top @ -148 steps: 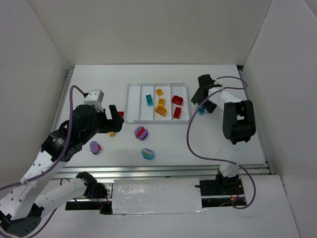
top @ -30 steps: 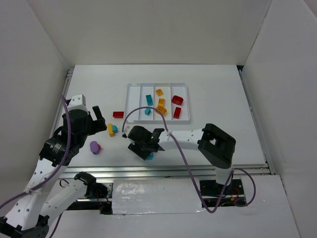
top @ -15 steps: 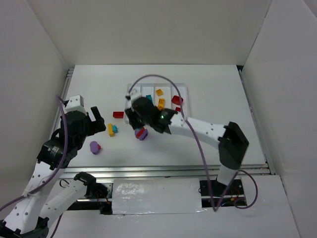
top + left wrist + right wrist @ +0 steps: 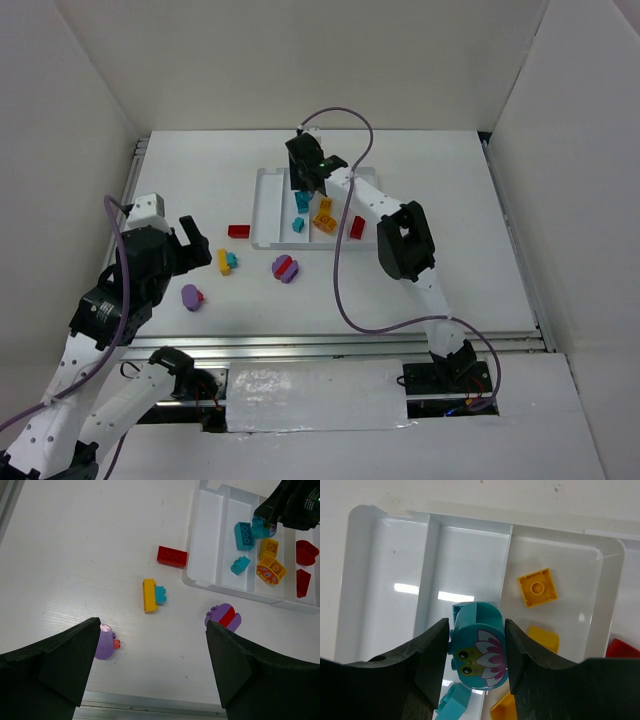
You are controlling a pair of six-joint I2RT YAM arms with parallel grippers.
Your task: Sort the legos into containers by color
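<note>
My right gripper is shut on a round teal lego printed with a flower face. It hangs over the second container of the white tray, by the divider. Under it lies a teal brick; the third container holds yellow bricks, and a red one shows further right. My left gripper is open over the table, holding nothing. On the table below it lie a red brick, a yellow brick joined to a teal one, a purple-red round lego and a purple round lego.
The right arm stretches across the tray's right side, its purple cable looping over the table. A metal rail runs along the near edge. White walls enclose the table on three sides.
The right arm has swung from the near middle of the table up to the tray, carrying the teal round lego. The left arm has barely shifted.
</note>
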